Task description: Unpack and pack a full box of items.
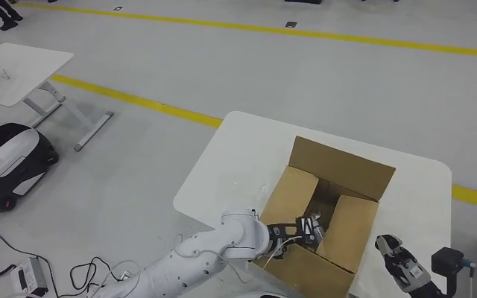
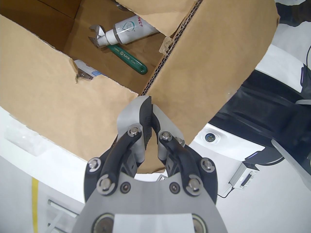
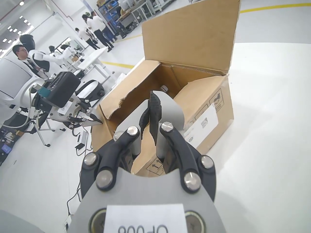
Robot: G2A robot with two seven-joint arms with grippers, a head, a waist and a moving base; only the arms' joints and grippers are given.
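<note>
An open cardboard box (image 1: 298,190) stands on the white table (image 1: 238,156), only its far flap up. Inside lie a white tube (image 2: 128,31), a green-handled wrench (image 2: 127,59) and a white packet (image 2: 85,70) partly under a flap. My left gripper (image 2: 148,105) is shut, its tips against the corner of the near flap (image 2: 206,61); it is also seen from the side (image 3: 96,121) and from above (image 1: 309,227). My right gripper (image 3: 151,109) is shut and empty, off the box's near right corner (image 1: 393,255), pointing at the box (image 3: 206,112).
A second white table (image 1: 30,71) and a dark wheeled base (image 1: 22,160) stand on the floor at the far left. Cables (image 1: 89,272) lie on the floor by the near edge. Bare tabletop (image 3: 267,122) lies right of the box.
</note>
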